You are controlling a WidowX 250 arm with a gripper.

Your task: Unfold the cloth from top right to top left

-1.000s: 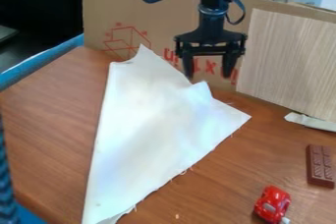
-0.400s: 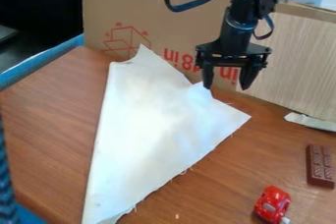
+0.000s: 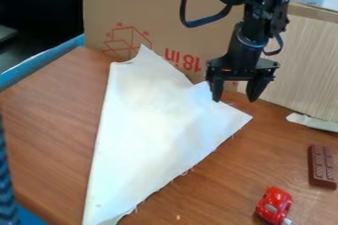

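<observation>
The gripper (image 3: 235, 99) hangs open above the right-hand upper edge of the cloth, its left finger over the notch beside the small peak and its right finger over the table. Nothing is held between its fingers. The white cloth (image 3: 148, 125) lies folded in a rough triangle on the table, with one pointed corner at the top, another at the right and a long straight fold down its left side. Its lower right edge is frayed.
On the brown table (image 3: 49, 135), a red toy car (image 3: 273, 204) sits at the lower right and a chocolate bar (image 3: 322, 166) at the right edge. A white strip (image 3: 313, 122) lies near the wooden panel (image 3: 290, 61). Cardboard (image 3: 155, 14) stands behind.
The gripper has moved right and down, from above the cloth's upper part to its right-hand edge. The cloth has kept its shape and place.
</observation>
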